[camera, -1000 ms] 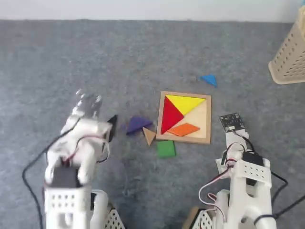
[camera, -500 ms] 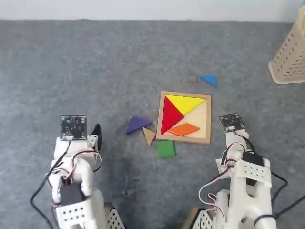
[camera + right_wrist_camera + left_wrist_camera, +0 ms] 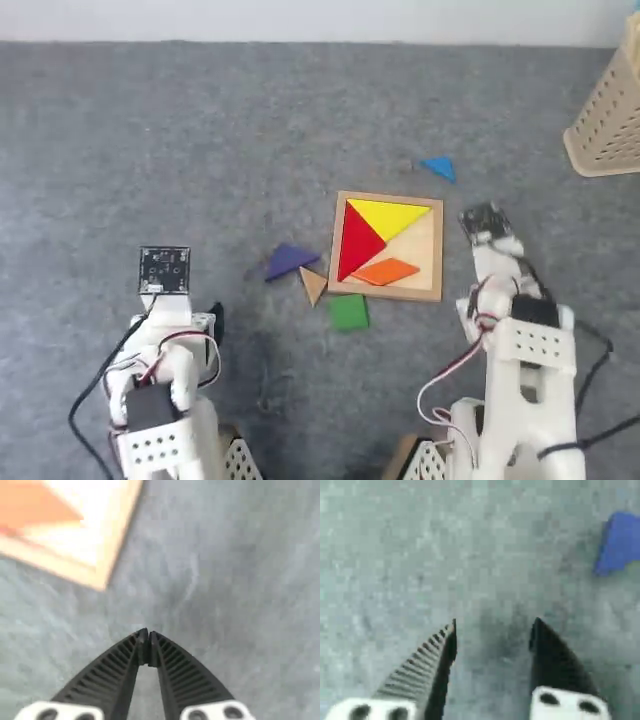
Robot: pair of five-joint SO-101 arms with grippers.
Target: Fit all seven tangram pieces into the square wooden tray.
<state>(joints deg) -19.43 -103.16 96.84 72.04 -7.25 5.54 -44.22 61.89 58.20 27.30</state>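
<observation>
Grey, short-napped felt covers the worktop (image 3: 150, 130), with a pale perforated basket (image 3: 610, 110) at its far right corner. High view: square wooden tray (image 3: 385, 294), raised rim and light grain, lies between the left arm (image 3: 160, 370) and the right arm (image 3: 515, 340), nearer the right. Seated inside it are a yellow triangle (image 3: 385, 215), a red triangle (image 3: 357, 243) and an orange parallelogram (image 3: 385, 271), and the tray's right part is bare wood. Loose on the felt are a purple piece (image 3: 290, 261) and a tan triangle (image 3: 313, 285) just beside the tray's left edge, a green square (image 3: 348, 312) at its near-left corner, and a blue triangle (image 3: 438, 167) beyond its far side. Left wrist view: left gripper (image 3: 495, 622) over bare felt, its fingers parted to a middling gap with nothing between them, and a blue-violet edge, probably the purple piece, off to one side. Right wrist view: right gripper (image 3: 145, 632) with its serrated fingers pressed tip to tip and empty, just off the tray's corner. Handling, as judged: the pieces look thin, stiff, light and smoothly painted, and they lie flat, so they should be pinched across two opposite edges. Triangles may squirt out from slanted sides, so a corner against its facing edge looks safer.
</observation>
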